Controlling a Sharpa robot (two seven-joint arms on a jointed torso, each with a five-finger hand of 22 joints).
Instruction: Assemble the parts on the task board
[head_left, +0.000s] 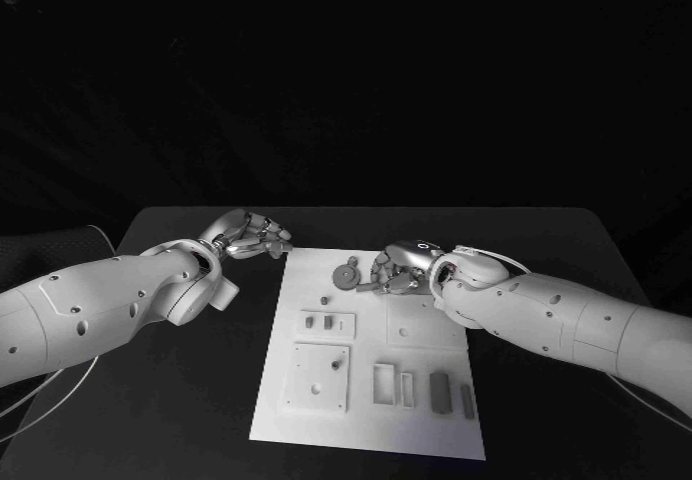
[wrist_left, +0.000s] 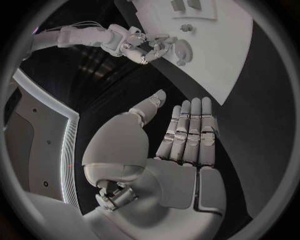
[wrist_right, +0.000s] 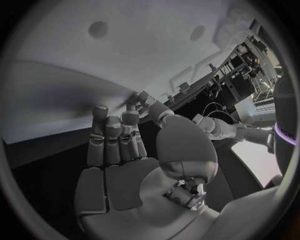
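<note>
The left hand (head_left: 248, 236) hangs over the dark surface (head_left: 173, 400) just off the far-left corner of the task board (head_left: 361, 425), fingers straight and apart, grasping nothing. Right of it, a round disc-shaped part (head_left: 346, 275) lies flat on the board's far end, so it has no evident long axis. The right hand (head_left: 405, 268) is at this part, fingers bent toward it; whether it grasps it I cannot tell. Judged stage: early pick-up. The next move calls for a secure hold before lifting.
</note>
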